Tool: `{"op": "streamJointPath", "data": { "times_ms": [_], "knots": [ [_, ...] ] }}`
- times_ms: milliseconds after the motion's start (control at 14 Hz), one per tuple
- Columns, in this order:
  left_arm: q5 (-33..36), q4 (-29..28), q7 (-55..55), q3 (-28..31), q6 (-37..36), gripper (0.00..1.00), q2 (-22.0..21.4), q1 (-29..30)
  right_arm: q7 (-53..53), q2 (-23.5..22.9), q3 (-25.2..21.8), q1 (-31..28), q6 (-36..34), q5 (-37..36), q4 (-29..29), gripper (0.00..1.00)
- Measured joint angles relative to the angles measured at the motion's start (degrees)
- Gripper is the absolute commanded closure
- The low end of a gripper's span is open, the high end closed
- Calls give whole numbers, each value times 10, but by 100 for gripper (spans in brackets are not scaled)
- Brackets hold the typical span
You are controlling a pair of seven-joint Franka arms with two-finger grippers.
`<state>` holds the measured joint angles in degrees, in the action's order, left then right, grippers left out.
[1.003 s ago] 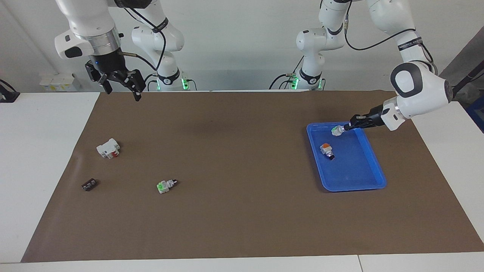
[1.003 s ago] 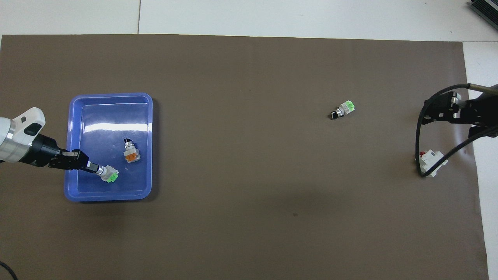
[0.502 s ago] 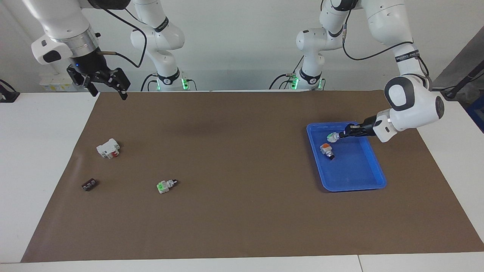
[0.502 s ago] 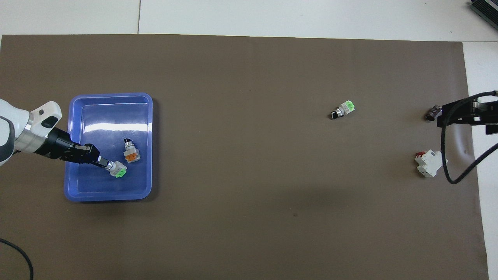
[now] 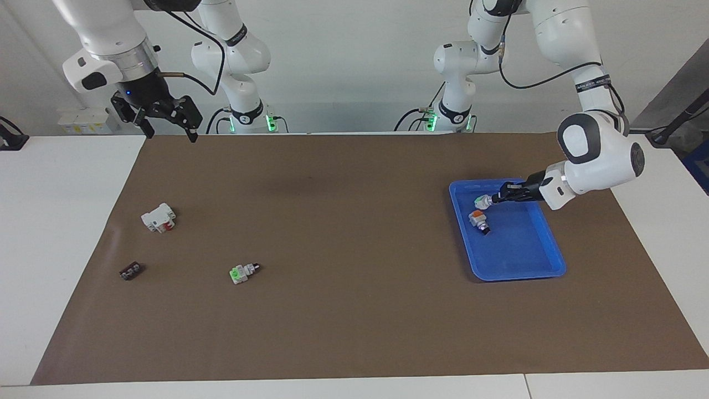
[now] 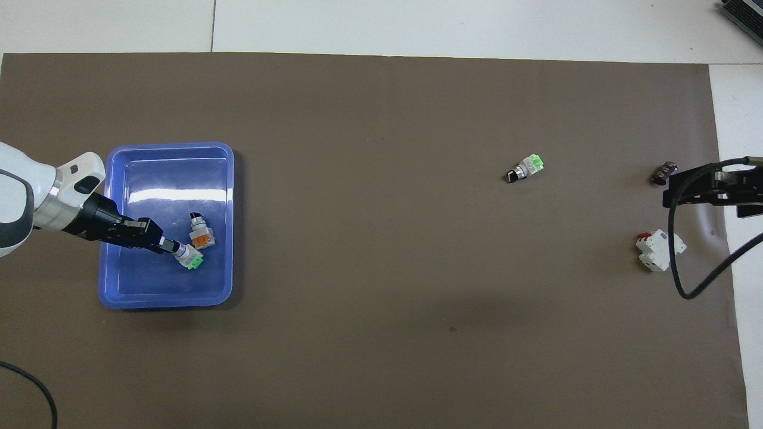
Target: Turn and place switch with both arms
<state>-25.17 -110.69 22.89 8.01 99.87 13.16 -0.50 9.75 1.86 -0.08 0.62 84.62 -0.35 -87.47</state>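
- The left gripper [image 5: 494, 199] reaches low into the blue tray [image 5: 545, 260] at the right of the facing view, at the switch [image 5: 481, 203] by its silver-and-black tip; whether it pinches or has let go, I cannot tell.
- Doing it well, in my judgement: let go only once the switch rests on the tray floor, then draw back along its axis, clear of the orange-topped switch [image 5: 478, 219] just beside it.
- The switch's long axis slants, green end away from the gripper.
- The right gripper [image 5: 164, 119], spread and empty, waits at upper left.
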Motion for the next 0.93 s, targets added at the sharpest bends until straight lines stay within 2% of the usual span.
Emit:
{"op": "streamJointPath", "data": {
  "times_ms": [72,143,502,931],
  "knots": [
    [0,3,2,0,6,4,0,0,1,-1,1,-4,-3,0,2,0],
    [0,7,4,0,15,1,-2,0,1,-3,3,-13,-6,0,4,0],
    [3,16,5,1,60,1,-33,-1,1,-5,22,-32,-11,0,3,0],
    [113,25,-23,-4,62,1,-106,-44,1,-5,25,-30,32,0,-7,0]
  ]
}}
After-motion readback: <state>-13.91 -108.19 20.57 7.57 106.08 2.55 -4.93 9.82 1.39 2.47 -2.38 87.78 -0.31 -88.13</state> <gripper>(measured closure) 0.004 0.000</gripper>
